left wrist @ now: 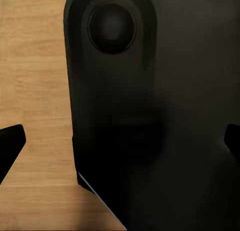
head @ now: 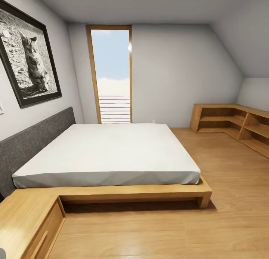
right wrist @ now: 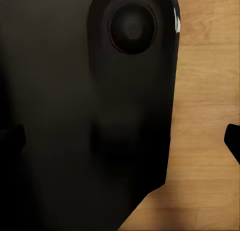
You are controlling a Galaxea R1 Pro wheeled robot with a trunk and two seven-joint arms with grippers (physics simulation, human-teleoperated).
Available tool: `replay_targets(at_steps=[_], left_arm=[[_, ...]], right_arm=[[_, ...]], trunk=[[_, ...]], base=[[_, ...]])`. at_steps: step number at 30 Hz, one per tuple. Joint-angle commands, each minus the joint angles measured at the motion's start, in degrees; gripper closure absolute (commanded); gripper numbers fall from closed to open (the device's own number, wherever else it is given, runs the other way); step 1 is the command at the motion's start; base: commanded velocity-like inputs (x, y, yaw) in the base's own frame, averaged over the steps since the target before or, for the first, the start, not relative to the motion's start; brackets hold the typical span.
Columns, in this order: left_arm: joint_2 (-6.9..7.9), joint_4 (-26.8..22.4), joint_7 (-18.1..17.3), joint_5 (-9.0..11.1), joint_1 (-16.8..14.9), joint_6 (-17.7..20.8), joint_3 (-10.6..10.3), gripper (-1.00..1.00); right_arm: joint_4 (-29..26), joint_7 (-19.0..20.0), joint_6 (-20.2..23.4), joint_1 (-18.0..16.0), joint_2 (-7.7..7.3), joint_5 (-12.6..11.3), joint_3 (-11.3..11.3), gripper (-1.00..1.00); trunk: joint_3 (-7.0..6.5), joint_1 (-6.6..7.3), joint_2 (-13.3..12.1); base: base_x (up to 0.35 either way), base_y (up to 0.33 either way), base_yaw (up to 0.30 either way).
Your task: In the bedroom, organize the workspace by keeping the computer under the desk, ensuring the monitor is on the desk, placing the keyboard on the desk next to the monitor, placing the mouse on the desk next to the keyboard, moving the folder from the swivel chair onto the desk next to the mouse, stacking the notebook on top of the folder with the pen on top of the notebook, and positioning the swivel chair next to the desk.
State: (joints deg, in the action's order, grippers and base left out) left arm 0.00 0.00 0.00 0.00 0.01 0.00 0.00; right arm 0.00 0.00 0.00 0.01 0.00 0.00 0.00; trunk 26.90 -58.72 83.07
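Floorboards (head: 224,214) of warm wood run under everything we see from the head view, and grey walls (head: 175,72) close the room under a sloping ceiling. We face a wide low bed (head: 108,154): a pale grey mattress on a light wooden platform, with a dark grey padded headboard (head: 30,147) along the left wall. At the near left corner the platform widens into a wooden bedside unit (head: 26,221) with drawer fronts. Low open wooden shelving (head: 231,122) wraps the far right corner under the slope. Beyond the bed a tall narrow window (head: 112,74) in a wooden frame shows sky and pale horizontal slats. Above the headboard hangs a black-framed monochrome picture of a cat (head: 28,53).

We see no desk, monitor, keyboard, mouse, folder, notebook, pen or swivel chair here, so we cannot say where they lie.

Through the left wrist view we look down on the robot's dark body (left wrist: 150,116), with a round recess near one end, above the wooden floor. The left gripper (left wrist: 120,146) has one dark fingertip (left wrist: 10,141) at each side edge, set wide apart with nothing between them. The right wrist view gives the same dark body over floor; the right gripper (right wrist: 125,141) also stands spread and unloaded, one fingertip (right wrist: 232,141) clear against the wood, the other lost against the black body.
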Motion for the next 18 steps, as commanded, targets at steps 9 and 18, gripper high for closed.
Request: replay_targets(at_steps=[9,18], left_arm=[[-2.04,-1.2,0.3,-0.1,0.4,0.8,-0.2,-1.0],[-1.96,-1.2,0.4,-0.1,0.5,0.9,-0.2,-1.0]], right_arm=[[0.1,-0.2,-0.8,-0.2,1.67,-0.3,0.2,-1.0],[-1.3,-0.1,-3.7,-0.2,1.41,-0.4,0.2,-1.0]], trunk=[[-1.23,1.53,-2.8],[-2.85,3.51,-6.4]], base=[[0.0,0.0,0.0],[0.0,0.0,0.0]])
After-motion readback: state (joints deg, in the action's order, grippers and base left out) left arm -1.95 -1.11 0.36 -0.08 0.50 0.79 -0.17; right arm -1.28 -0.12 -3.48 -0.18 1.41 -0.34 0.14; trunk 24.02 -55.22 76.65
